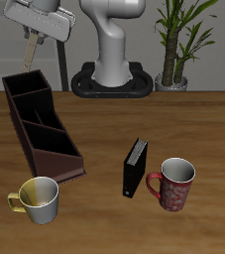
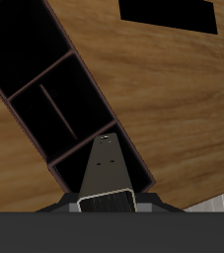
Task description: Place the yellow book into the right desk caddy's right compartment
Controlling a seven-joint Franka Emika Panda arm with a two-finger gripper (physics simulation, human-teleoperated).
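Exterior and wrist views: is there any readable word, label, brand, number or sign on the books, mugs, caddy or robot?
None: no readable text in either view.
Black book: plain cover, no title.
Red mug: speckled pattern only, no lettering.
Yellow mug: blank.
Right desk caddy: plain.
Yellow book held in the tool: no print visible.

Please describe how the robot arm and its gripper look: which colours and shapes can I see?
The arm is glossy white-grey with thick rounded segments, standing on a dark, flat round base. The gripper has a boxy light grey body with darker patches. No cables or markings are visible.
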